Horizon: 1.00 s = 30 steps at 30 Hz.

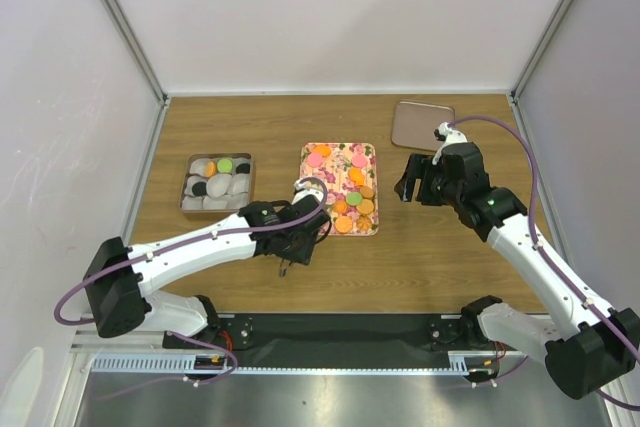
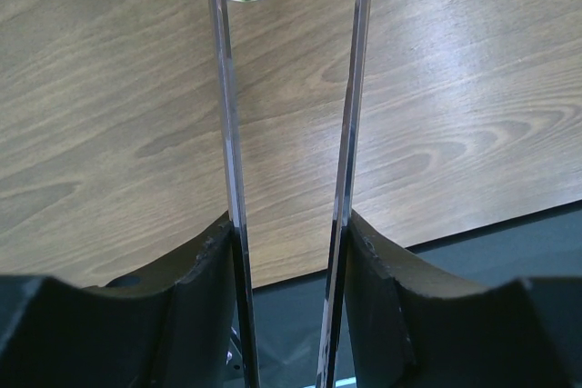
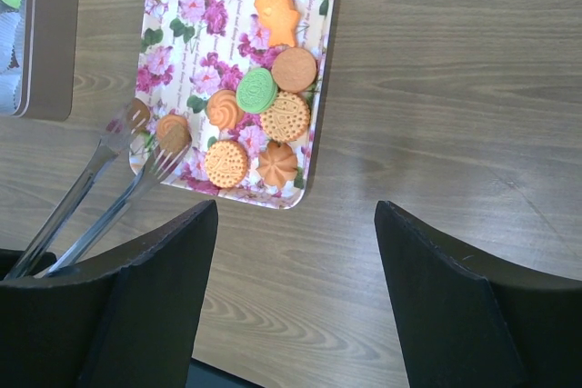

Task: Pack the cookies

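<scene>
A: The left gripper [image 2: 289,252] was clamped on a pair of thin silver metal tongs [image 3: 100,174], its black fingers [image 2: 195,270] pressing the blades from both sides.

B: And those blades were parted, with a strip of brown wooden table [image 2: 455,88] showing between them. Seen from the right wrist, the forked tips sat over the near left corner of the flower-printed rectangular tray [image 3: 195,34]. Each was by an orange-brown disc, but whether they gripped anything, one couldn't tell.

A: Most of the small round cookies [image 3: 257,90] lay on that tray. Orange and green ones were clustered at the near right, pink ones at the far end.

B: A few more, green, orange and black, rested among white paper cups [image 1: 220,187] in the grey metal tin [image 1: 217,156] left of the tray.

A: The right gripper [image 3: 296,252] hung over bare wood near the tray's right edge, fingers spread wide, holding nothing.
</scene>
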Each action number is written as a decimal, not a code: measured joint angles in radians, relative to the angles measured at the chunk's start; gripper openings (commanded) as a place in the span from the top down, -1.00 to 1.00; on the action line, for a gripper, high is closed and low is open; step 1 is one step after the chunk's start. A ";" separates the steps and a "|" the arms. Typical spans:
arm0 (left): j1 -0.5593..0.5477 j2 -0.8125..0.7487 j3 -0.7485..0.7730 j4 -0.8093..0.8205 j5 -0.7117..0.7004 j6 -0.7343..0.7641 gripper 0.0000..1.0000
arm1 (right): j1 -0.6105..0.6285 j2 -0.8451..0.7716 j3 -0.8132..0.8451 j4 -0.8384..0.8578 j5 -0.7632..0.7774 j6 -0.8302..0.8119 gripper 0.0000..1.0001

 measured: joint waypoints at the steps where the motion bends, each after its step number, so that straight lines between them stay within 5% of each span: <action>1: 0.000 0.000 -0.005 0.004 0.000 -0.001 0.00 | 0.000 0.000 0.000 0.000 0.000 0.000 -0.53; 16: 0.000 0.017 -0.056 0.040 0.002 -0.009 0.03 | 0.000 -0.010 0.000 0.000 0.000 -0.001 -0.53; 30: 0.018 0.026 -0.056 0.055 0.007 -0.007 0.25 | 0.000 -0.010 0.000 0.000 0.000 -0.002 -0.53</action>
